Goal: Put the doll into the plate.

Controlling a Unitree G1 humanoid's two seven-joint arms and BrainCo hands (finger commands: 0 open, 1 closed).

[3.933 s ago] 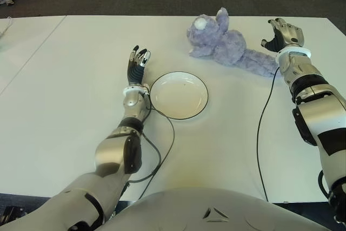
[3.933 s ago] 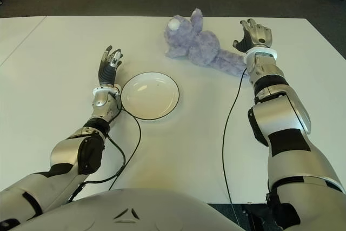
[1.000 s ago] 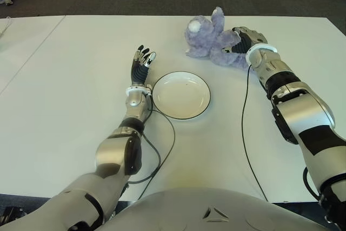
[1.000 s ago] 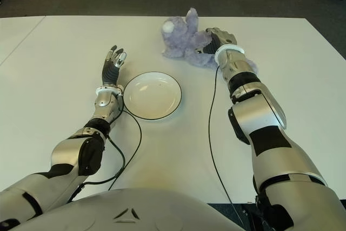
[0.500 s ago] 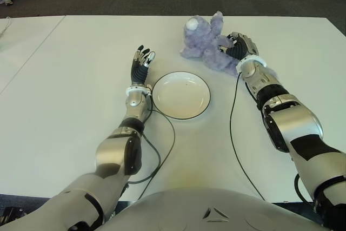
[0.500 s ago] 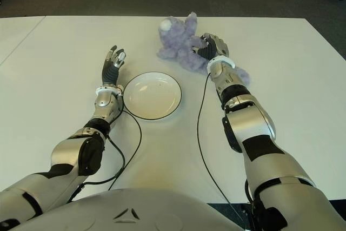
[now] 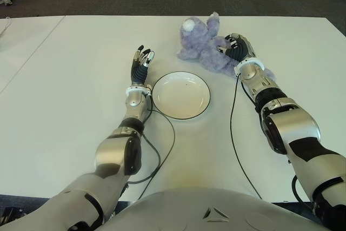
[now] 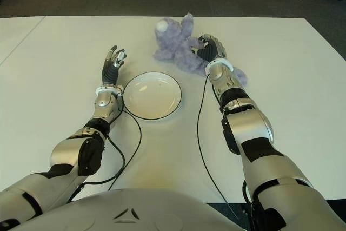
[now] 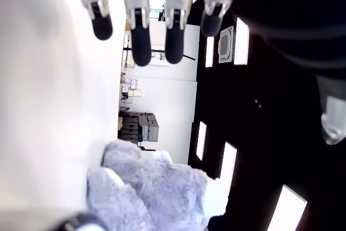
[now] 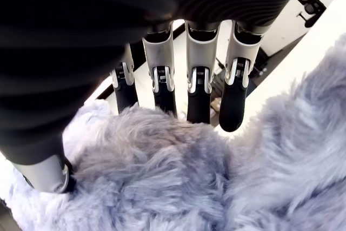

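The doll (image 7: 203, 48) is a purple plush animal lying on the white table (image 7: 70, 90), just beyond and to the right of the empty white plate (image 7: 158, 87). My right hand (image 7: 231, 46) lies over the doll's body. In the right wrist view its fingers (image 10: 198, 93) and thumb press into the doll's fur (image 10: 178, 187). Left of the plate, my left hand (image 7: 141, 62) stands with fingers straight and holds nothing. The left wrist view shows the doll (image 9: 151, 193) farther off.
A black cable (image 7: 232, 128) runs along the table from my right forearm toward the front edge. Another cable (image 7: 165, 144) loops from my left forearm past the plate's near side. Dark carpet lies beyond the table's far edge.
My right hand swung in from the far right onto the doll. In the last second, doll and hand have shifted left, nearer the plate. The left hand has stayed put.
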